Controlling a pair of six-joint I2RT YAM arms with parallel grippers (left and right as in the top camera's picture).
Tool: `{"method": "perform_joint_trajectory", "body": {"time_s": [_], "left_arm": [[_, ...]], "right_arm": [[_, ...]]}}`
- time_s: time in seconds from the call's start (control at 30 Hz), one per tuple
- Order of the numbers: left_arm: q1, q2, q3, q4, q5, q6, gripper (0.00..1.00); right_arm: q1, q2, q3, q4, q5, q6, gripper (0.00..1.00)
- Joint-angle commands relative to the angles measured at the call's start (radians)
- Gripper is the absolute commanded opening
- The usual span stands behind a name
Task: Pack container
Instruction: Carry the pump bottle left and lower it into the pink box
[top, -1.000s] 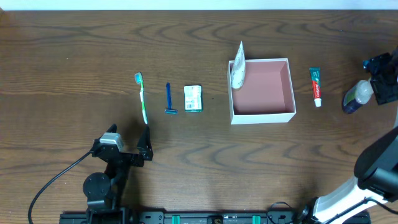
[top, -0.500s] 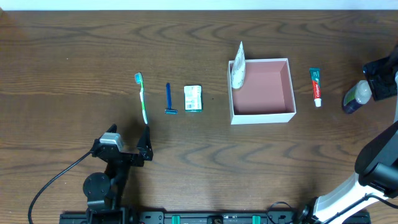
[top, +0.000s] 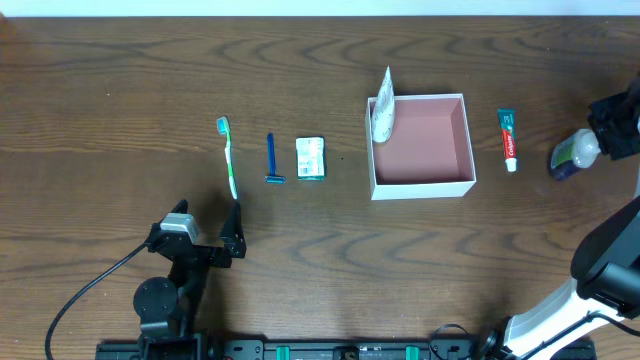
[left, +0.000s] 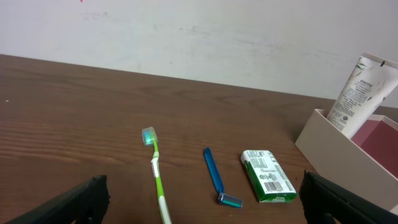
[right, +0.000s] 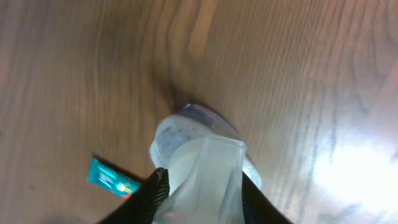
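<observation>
The container (top: 422, 187), a square white box with a pink inside, sits right of centre with a white tube (top: 383, 110) leaning in its left corner. Just beyond its right wall lies a toothpaste tube (top: 509, 140). Farther right is a dark bottle with a translucent cap (top: 572, 156), and my right gripper (top: 592, 147) is shut on that cap; the right wrist view shows the bottle (right: 199, 143) squeezed between both fingers (right: 154, 190). My left gripper (top: 207, 215) stands open near the front left, holding nothing.
A green toothbrush (top: 229, 155), a blue razor (top: 271, 158) and a small green box (top: 311, 158) lie in a row left of the container. In the left wrist view they lie ahead of the open fingers (left: 81, 199), with the container's wall (left: 329, 140) at right.
My right gripper's jaws have come together on the bottle's cap and shifted slightly. The left arm and the other items have not moved.
</observation>
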Motion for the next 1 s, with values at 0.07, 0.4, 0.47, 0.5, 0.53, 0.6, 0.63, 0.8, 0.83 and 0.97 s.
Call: {"method": "perform_joint_trajectory", "body": {"time_s": [0.07,0.4,0.47,0.5,0.53,0.6,0.63,0.8,0.83,0.97], "left_arm": [[0.003,-0.001,-0.018,-0.032,0.010,-0.009,0.98],[0.003,-0.001,-0.018,-0.032,0.010,-0.009,0.98],[0.003,-0.001,-0.018,-0.033,0.010,-0.009,0.98],[0.003,-0.001,-0.018,-0.032,0.010,-0.009,0.98],[0.003,-0.001,-0.018,-0.032,0.010,-0.009,0.98],[0.003,-0.001,-0.018,-0.032,0.010,-0.009,0.98],[0.003,-0.001,-0.018,-0.032,0.010,-0.009,0.98],[0.003,-0.001,-0.018,-0.033,0.010,-0.009,0.98],[0.003,-0.001,-0.018,-0.033,0.010,-0.009,0.98],[0.003,-0.001,-0.018,-0.032,0.010,-0.009,0.98]], "right_arm": [[-0.002,0.005,0.114,-0.062,-0.018,-0.026,0.09],[0.048,0.003,0.424,-0.254,-0.103,-0.151,0.11],[0.078,0.003,0.492,-0.288,-0.102,-0.171,0.12],[0.098,0.003,0.523,-0.300,-0.102,-0.179,0.12],[0.121,0.003,0.548,-0.307,-0.102,-0.187,0.13],[0.171,0.003,0.580,-0.311,-0.100,-0.209,0.15],[0.200,0.003,0.587,-0.310,-0.093,-0.209,0.17],[0.336,0.010,0.586,-0.297,-0.003,-0.211,0.17],[0.366,0.015,0.585,-0.289,0.020,-0.222,0.17],[0.481,0.037,0.585,-0.248,0.098,-0.303,0.19]]}}
